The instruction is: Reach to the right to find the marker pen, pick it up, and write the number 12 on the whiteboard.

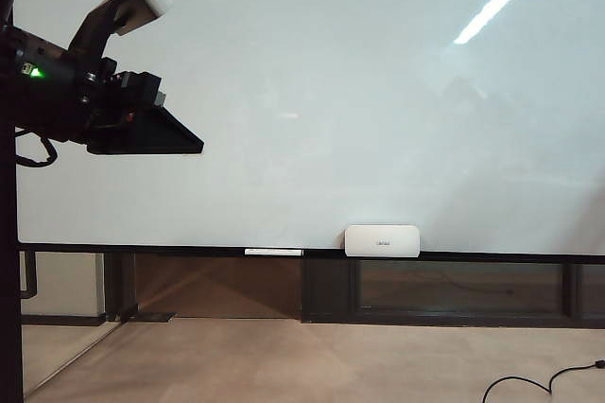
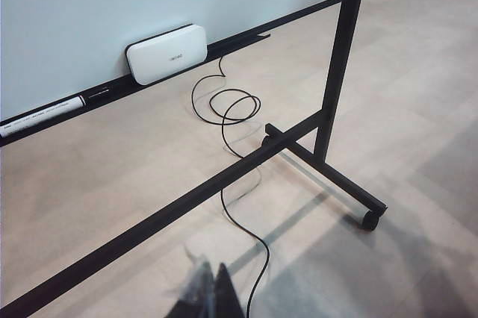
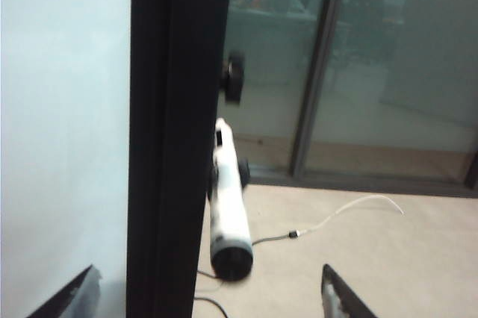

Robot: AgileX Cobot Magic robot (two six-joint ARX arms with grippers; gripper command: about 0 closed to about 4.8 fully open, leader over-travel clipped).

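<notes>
At the whiteboard's (image 3: 60, 109) right edge, the right hand (image 3: 209, 295), spread empty, faces the marker pen (image 3: 228, 213), next to be closed upon; the left hand (image 2: 209, 292), apparently closed empty, hangs apart.

No text can be read with certainty anywhere. The small white rounded box (image 1: 382, 240) on the whiteboard (image 1: 312, 91) ledge carries a short grey word in the middle of its face, seen in both the exterior and left wrist views (image 2: 167, 54), but the letters are too small to make out. The thin white stick (image 2: 41, 115) on the same ledge shows a faint printed line, equally illegible.
</notes>
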